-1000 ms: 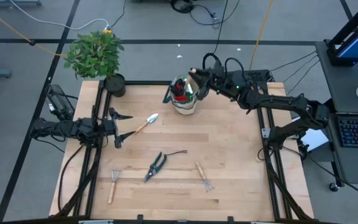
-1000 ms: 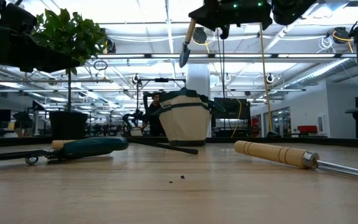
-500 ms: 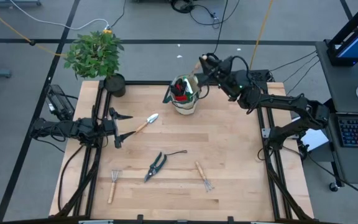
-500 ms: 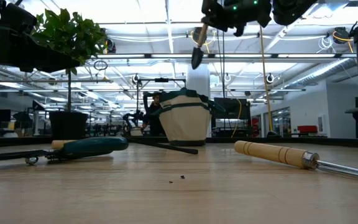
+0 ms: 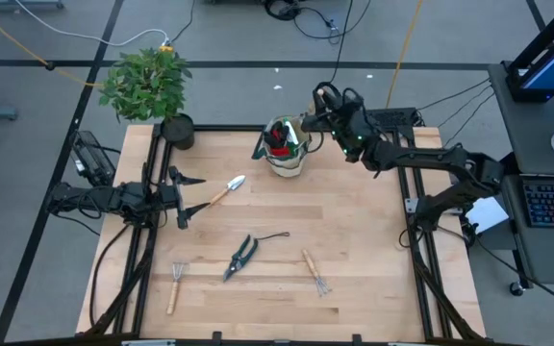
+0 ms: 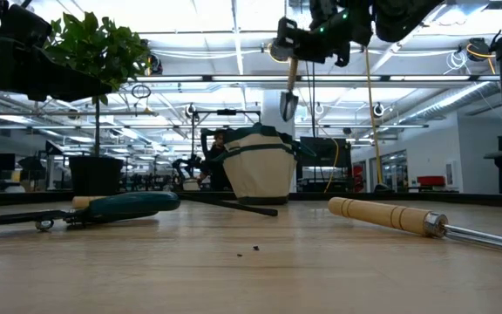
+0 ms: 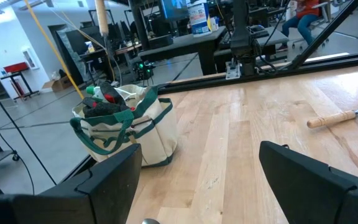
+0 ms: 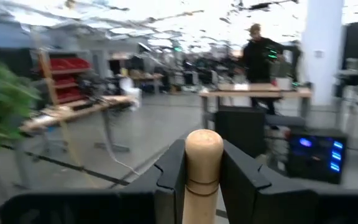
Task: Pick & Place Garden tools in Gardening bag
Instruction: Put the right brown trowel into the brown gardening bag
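Observation:
My right gripper [image 5: 309, 119] is shut on a wood-handled silver trowel [image 6: 289, 94] that hangs blade down above the beige gardening bag [image 5: 285, 152], which stands on its base at the table's far middle. The bag also shows in the low view [image 6: 260, 173] and the left wrist view [image 7: 129, 127], with red and dark items in it. My left gripper [image 5: 189, 194] is open and empty at the table's left, just beside the handle end of a second trowel [image 5: 227, 188] lying flat. Pruning shears [image 5: 241, 256] and two little rakes [image 5: 174, 284] [image 5: 314, 272] lie near the front. My right gripper pinches the trowel's wood handle [image 8: 202, 163] between its two fingers, just below the rounded free end, which stands up past them. The fingers [image 8: 169, 177] come about level from the table's right and lie across the handle. The trowel hangs nearly upright, blade [image 6: 288, 105] down, clear of the bag.
A leafy plant [image 5: 147, 82] in a black pot [image 5: 177, 131] stands at the far left corner. In the low view a rake's handle [image 6: 387, 215] and the shears [image 6: 125, 205] lie close to the front edge. A person [image 8: 258, 53] stands in the room beyond.
My right gripper has turned and gone a little toward the table's right with the trowel. The trowel has swung from slanting to nearly upright, and its blade has come down closer to the bag's top.

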### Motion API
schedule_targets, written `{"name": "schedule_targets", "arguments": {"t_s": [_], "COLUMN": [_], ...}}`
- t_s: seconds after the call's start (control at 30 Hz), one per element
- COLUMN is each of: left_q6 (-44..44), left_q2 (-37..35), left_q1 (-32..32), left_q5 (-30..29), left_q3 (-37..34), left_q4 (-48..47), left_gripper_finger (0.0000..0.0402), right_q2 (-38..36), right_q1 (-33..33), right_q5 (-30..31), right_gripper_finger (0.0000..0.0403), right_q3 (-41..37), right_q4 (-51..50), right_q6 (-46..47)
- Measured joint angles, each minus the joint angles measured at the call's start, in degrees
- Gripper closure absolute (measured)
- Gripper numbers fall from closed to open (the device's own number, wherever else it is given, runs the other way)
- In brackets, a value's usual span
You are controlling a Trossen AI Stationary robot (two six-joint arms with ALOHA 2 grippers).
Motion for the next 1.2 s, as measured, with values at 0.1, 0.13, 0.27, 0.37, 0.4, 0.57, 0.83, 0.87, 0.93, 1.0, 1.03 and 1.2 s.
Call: {"name": "schedule_targets", "arguments": {"t_s": [0.1,0.13,0.27,0.37,0.4,0.57,0.83,0.87,0.93,1.0,1.03,1.2], "left_q6": [0.00,0.00,0.00,0.00,0.00,0.00,0.00,-0.02,-0.15,-0.25,-0.26,-0.10], "left_q2": [0.00,0.00,0.00,0.00,0.00,0.00,0.00,0.00,0.00,0.00,0.00,0.00], "left_q1": [0.00,0.00,0.00,0.01,0.00,0.00,0.02,0.02,0.01,0.01,0.02,0.00], "left_q5": [-0.01,-0.01,-0.01,-0.01,-0.01,-0.01,-0.01,-0.01,-0.01,-0.01,-0.01,-0.01], "left_q3": [0.00,0.00,-0.02,0.00,0.00,-0.01,-0.01,0.00,0.00,-0.01,0.00,-0.02], "left_q4": [-0.02,-0.01,-0.02,-0.01,-0.01,-0.01,-0.01,0.00,-0.01,0.00,-0.01,-0.02], "left_gripper_finger": [0.0069,0.0068,0.0069,0.0068,0.0069,0.0068,0.0068,0.0069,0.0068,0.0069,0.0068,0.0069], "right_q2": [1.38,1.87,2.30,3.00,3.11,4.13,8.24,9.08,10.54,12.02,12.53,14.50], "right_q1": [-0.02,-0.05,-0.02,0.15,0.13,0.12,-0.15,-0.26,-0.53,-0.84,-0.92,-1.31], "right_q5": [2.34,2.78,2.95,3.36,4.19,4.36,4.30,4.34,4.40,4.40,4.40,4.42], "right_gripper_finger": [0.0340,0.0340,0.0340,0.0340,0.0340,0.0340,0.0340,0.0340,0.0340,0.0340,0.0340,0.0339], "right_q3": [0.00,0.00,0.00,0.01,-0.04,0.01,0.00,0.00,0.00,0.00,0.00,0.00], "right_q4": [1.68,2.89,3.57,3.41,3.32,3.49,6.68,7.80,9.66,12.17,12.96,13.01], "right_q6": [0.95,0.98,1.79,2.30,2.33,5.00,8.48,8.51,8.26,8.26,8.31,8.91]}}
